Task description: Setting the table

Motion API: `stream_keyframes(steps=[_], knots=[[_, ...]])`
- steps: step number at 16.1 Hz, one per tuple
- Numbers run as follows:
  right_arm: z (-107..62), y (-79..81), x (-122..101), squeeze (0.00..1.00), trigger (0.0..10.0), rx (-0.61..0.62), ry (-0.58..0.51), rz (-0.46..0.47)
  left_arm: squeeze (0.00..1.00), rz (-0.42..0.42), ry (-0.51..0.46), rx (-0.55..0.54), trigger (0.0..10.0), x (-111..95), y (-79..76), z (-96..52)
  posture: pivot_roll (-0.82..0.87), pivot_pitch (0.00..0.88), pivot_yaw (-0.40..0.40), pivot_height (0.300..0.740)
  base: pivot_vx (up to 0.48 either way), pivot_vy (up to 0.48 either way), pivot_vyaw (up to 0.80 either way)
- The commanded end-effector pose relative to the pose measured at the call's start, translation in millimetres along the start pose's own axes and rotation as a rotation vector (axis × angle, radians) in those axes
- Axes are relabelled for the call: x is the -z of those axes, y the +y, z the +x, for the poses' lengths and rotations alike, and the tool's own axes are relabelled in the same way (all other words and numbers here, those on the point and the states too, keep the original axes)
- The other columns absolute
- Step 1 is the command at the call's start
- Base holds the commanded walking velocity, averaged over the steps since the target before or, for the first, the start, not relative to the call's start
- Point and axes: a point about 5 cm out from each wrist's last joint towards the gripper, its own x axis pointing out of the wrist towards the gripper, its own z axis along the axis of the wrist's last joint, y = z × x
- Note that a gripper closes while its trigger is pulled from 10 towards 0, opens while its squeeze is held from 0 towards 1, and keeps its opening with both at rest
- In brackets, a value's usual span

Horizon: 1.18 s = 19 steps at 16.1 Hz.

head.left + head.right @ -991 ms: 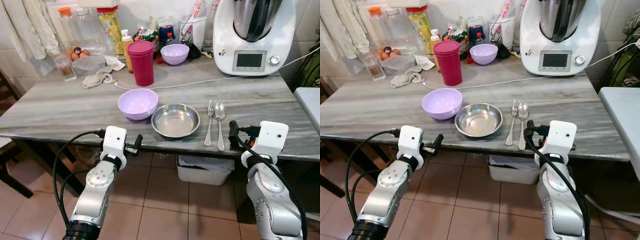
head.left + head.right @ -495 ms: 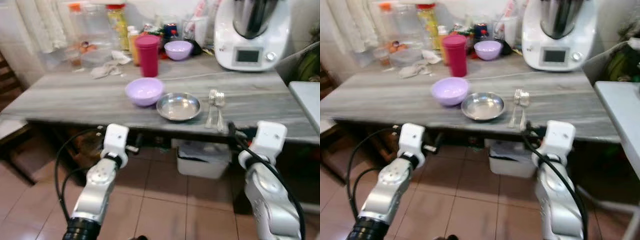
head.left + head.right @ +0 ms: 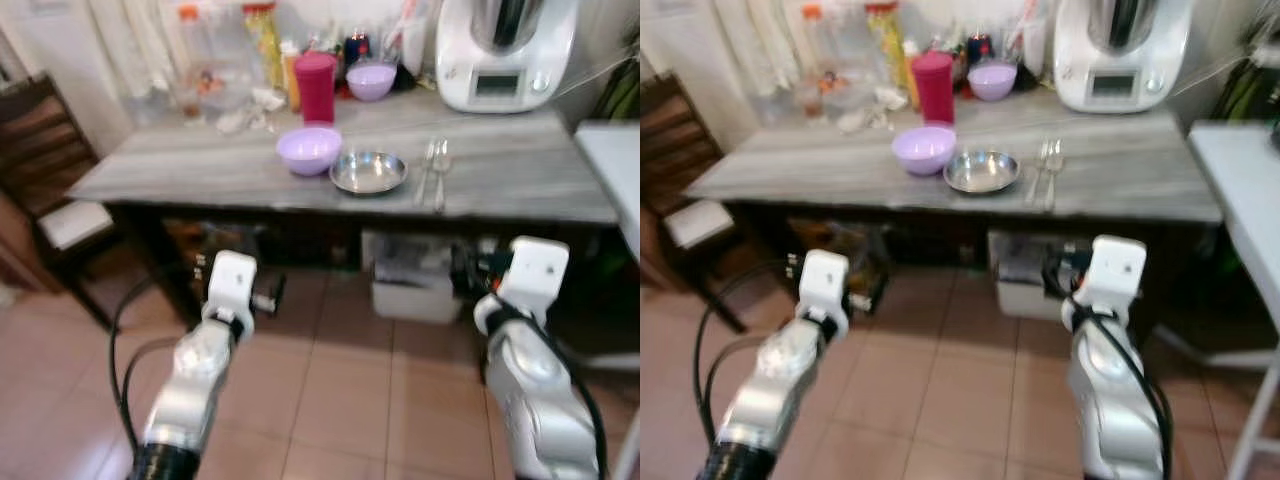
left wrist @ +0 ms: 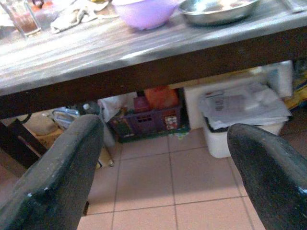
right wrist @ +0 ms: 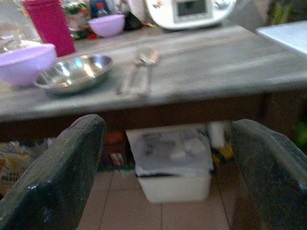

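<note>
Distance is the risk: with the left gripper (image 4: 158,167) and right gripper (image 5: 163,163) both spread and empty below the table (image 3: 200,170) edge, the steel plate (image 3: 368,172), lilac bowl (image 3: 309,150) at its nine o'clock, and cutlery (image 3: 436,168) at three o'clock sit beyond reach, and blur could spoil any approach.

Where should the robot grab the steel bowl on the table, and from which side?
Probably the steel bowl's near rim, coming from the table's front edge with one finger inside and one outside. It is shallow, wide and upright, so its body looks too broad to span. The lilac bowl crowds its left side; fork and spoon lie to its right.
</note>
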Motion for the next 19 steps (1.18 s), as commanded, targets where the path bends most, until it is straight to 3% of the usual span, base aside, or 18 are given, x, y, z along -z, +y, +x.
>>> stream_keyframes(steps=[1, 5, 6, 7, 8, 11, 16, 19], knots=[[2.7, 2.6, -1.9, 0.00, 10.0, 0.006, -0.013, -0.034, 0.00, 0.024, -0.009, 0.000, 10.0, -4.0, 3.7, 1.0, -0.28, 0.000, 0.107, 0.740, -0.247, 0.000, 0.00], [3.7, 7.2, -4.7, 0.00, 10.0, -0.016, -0.045, -0.021, 0.00, 0.033, -0.020, 0.011, 10.0, -4.4, 4.0, 1.2, -0.28, 0.000, 0.109, 0.740, -0.063, 0.000, 0.00], [4.5, 6.6, -3.7, 0.00, 10.0, 0.013, -0.053, -0.075, 0.00, 0.041, -0.031, 0.014, 10.0, -5.4, 4.1, 1.2, -0.28, 0.000, 0.108, 0.740, 0.000, 0.000, 0.00], [4.6, 7.0, -1.9, 0.00, 10.0, 0.015, -0.033, -0.061, 0.00, 0.043, -0.043, 0.013, 10.0, -6.3, 4.2, 1.2, -0.28, 0.000, 0.108, 0.740, 0.000, 0.000, 0.00], [2.9, 13.6, -1.1, 0.00, 10.0, -0.076, -0.008, 0.011, 0.00, 0.018, -0.034, 0.021, 10.0, -6.1, 4.9, 1.6, -0.28, 0.000, 0.108, 0.740, 0.000, 0.000, 0.00], [1.7, 14.9, -2.6, 0.00, 10.0, -0.099, -0.026, 0.036, 0.00, -0.059, -0.072, 0.082, 10.0, -12.2, 6.2, 0.2, -0.28, 0.000, 0.107, 0.740, 0.000, 0.000, 0.00], [2.5, 15.5, -5.0, 0.00, 10.0, -0.117, -0.028, 0.084, 0.00, -0.088, -0.092, 0.128, 10.0, -17.2, 2.5, 1.1, -0.28, 0.000, 0.109, 0.740, 0.000, -0.055, 0.00], [2.3, 14.2, -2.1, 0.00, 10.0, -0.115, -0.015, 0.082, 0.00, -0.097, -0.077, 0.145, 10.0, -13.9, 0.6, -0.2, -0.28, 0.000, 0.108, 0.740, 0.000, -0.304, -0.53]])
